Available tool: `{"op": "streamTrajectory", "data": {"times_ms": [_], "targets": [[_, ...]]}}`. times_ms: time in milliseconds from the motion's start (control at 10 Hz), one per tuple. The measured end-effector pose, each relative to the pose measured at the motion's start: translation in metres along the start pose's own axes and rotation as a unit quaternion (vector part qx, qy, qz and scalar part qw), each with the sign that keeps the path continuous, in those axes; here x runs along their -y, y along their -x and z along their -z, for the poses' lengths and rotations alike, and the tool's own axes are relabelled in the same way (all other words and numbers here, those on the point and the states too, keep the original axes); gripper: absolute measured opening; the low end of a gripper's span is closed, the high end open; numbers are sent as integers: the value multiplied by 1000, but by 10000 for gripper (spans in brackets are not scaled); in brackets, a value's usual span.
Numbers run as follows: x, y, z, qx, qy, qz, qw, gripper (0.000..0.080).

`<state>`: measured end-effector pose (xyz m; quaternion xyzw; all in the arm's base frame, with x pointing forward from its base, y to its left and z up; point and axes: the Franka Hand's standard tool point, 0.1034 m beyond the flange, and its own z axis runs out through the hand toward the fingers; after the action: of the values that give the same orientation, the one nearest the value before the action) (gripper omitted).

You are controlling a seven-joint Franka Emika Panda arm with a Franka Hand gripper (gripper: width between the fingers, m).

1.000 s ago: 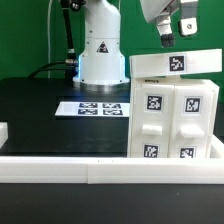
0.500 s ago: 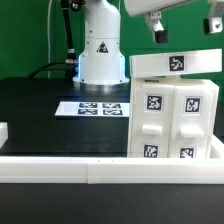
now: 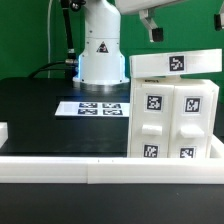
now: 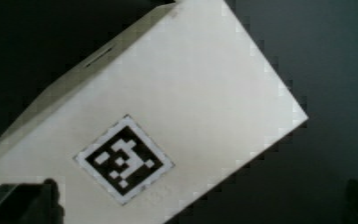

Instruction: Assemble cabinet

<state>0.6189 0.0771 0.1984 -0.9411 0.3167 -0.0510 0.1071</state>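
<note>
The cabinet (image 3: pixel 175 120) is a large white box standing at the exterior view's right. It has two tagged front panels, and a tagged slab (image 3: pixel 177 63) lies across its top. My gripper (image 3: pixel 183 28) hangs just above that slab, open and empty. One dark finger (image 3: pixel 150 30) shows above the slab's left part in the exterior view. The other finger is at the picture's edge. In the wrist view the slab (image 4: pixel 176 110) and its tag fill the picture below the gripper (image 4: pixel 190 200). The dark fingertips (image 4: pixel 16 202) stand wide apart, touching nothing.
The marker board (image 3: pixel 100 107) lies flat on the black table in front of the robot base (image 3: pixel 100 50). A long low white rail (image 3: pixel 90 167) runs along the table's front. A small white piece (image 3: pixel 3 130) sits at the exterior view's left edge.
The fingers have stayed wide apart above the cabinet's top slab. The near finger moved toward the exterior view's left. The cabinet has not moved.
</note>
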Motion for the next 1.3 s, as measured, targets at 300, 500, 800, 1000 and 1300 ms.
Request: {"op": "streamTrajectory", "data": {"times_ms": [300, 500, 800, 1000, 1300], "targets": [[-3, -2, 1, -8, 27, 249, 968, 797], [-3, -1, 1, 3, 43, 371, 928, 797], [-4, -2, 1, 9, 45, 465, 884, 797], [-5, 1, -2, 13, 48, 560, 827, 797], [-2, 7, -5, 24, 53, 683, 729, 797]]}}
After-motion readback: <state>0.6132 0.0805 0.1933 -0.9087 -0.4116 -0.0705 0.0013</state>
